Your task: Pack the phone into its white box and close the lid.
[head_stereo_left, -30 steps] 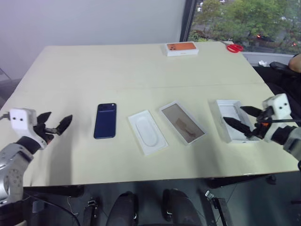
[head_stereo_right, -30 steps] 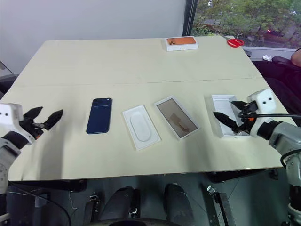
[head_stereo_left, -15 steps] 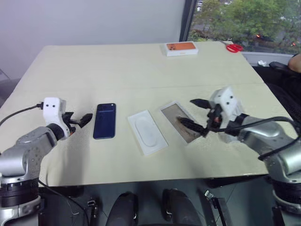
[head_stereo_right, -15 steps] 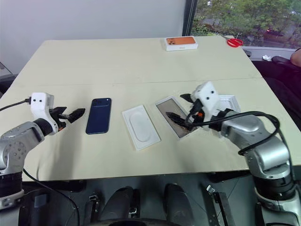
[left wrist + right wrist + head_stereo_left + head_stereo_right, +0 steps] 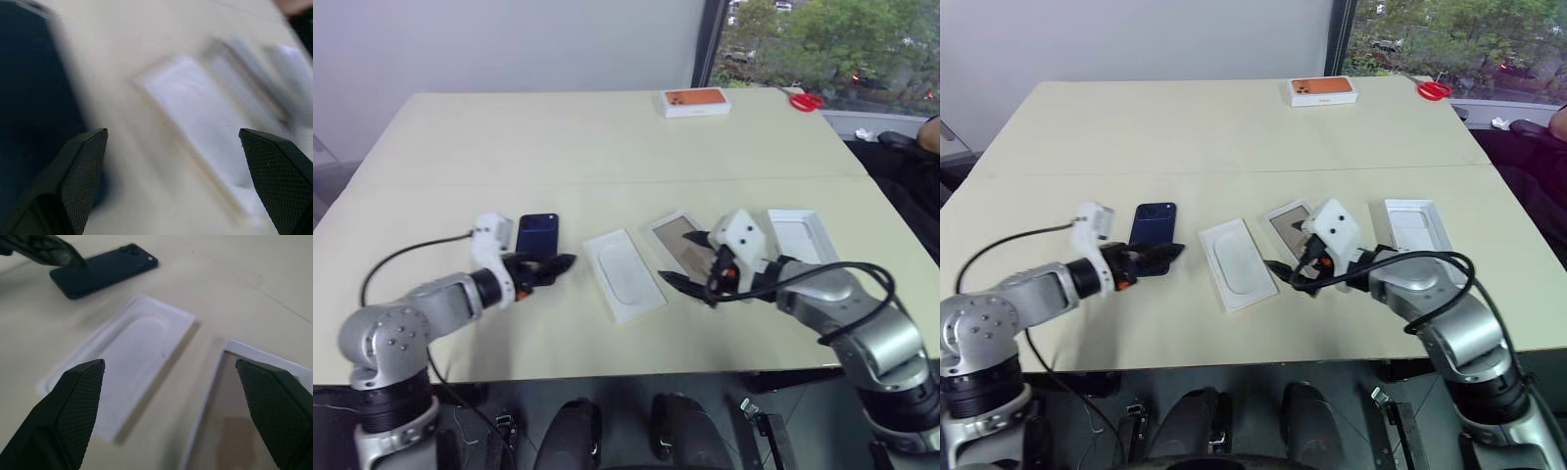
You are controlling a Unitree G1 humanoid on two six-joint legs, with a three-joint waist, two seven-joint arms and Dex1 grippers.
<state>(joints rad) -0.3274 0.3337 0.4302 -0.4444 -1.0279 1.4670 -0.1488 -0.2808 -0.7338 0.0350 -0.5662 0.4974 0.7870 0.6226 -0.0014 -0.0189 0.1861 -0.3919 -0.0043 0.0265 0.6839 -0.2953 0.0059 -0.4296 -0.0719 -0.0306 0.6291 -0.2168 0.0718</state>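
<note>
Table (image 5: 607, 137), pale, holding four loose pieces in a row near the front edge.

Phone (image 5: 537, 233): dark blue, lying flat on its own, not yet packed. The left gripper (image 5: 551, 264) is sitting spread wide at its near end, holding nothing. Risk: the fingers are hanging low over the glossy back, so a closing move from here is likely to push the phone along the table, or pinch one corner only and let it swing.

Inlay (image 5: 623, 273): thin white sheet with an oval recess, lying just beside the phone, between it and the box. Risk: a phone dragged sideways is likely to catch and shove it.

White box (image 5: 681, 235): open tray, brownish floor showing, empty. The right gripper (image 5: 690, 261) is hanging over its near end, fingers wide apart, gripping nothing. Risk: the lower finger could knock the rim and turn the tray, leaving the phone to land askew on a wall.

Lid (image 5: 799, 235): lying apart to the right of the box, plain inside facing up. Risk: it needs turning over, and could settle crooked.

Orange-topped box (image 5: 697, 101): far edge, well apart.
</note>
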